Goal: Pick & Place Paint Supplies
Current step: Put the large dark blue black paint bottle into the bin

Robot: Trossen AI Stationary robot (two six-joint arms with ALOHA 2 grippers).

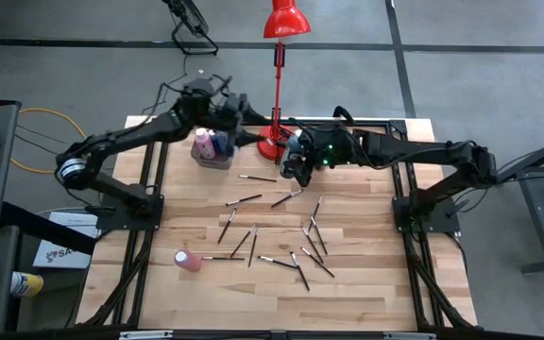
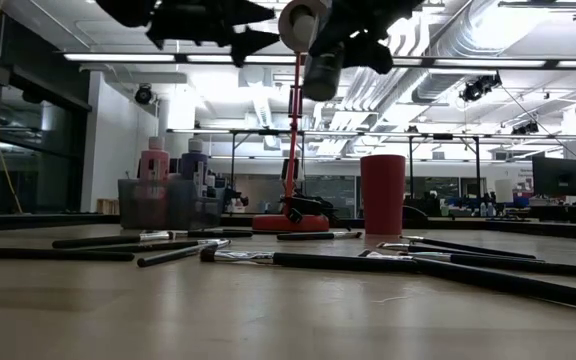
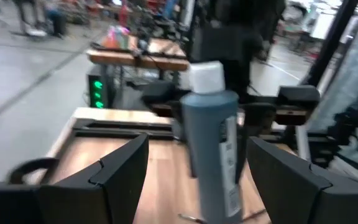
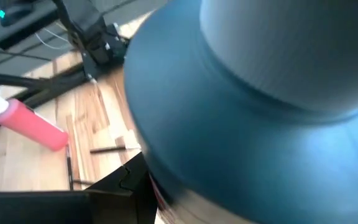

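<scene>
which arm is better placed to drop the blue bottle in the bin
Left, probably. The right end effector holds the blue bottle in the air, and the left end effector hangs open facing it, nearest the bin. A handover looks set up.

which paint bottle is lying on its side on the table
None. The pink bottle near the table's front left stands upright on the wood alone; the other bottles stand upright in the bin, and a blue bottle is held by the right gripper.

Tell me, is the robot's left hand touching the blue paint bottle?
Apart. In the left wrist view the left gripper has its fingers spread wide, with bare gaps either side of the blue paint bottle, which the right gripper holds.
</scene>
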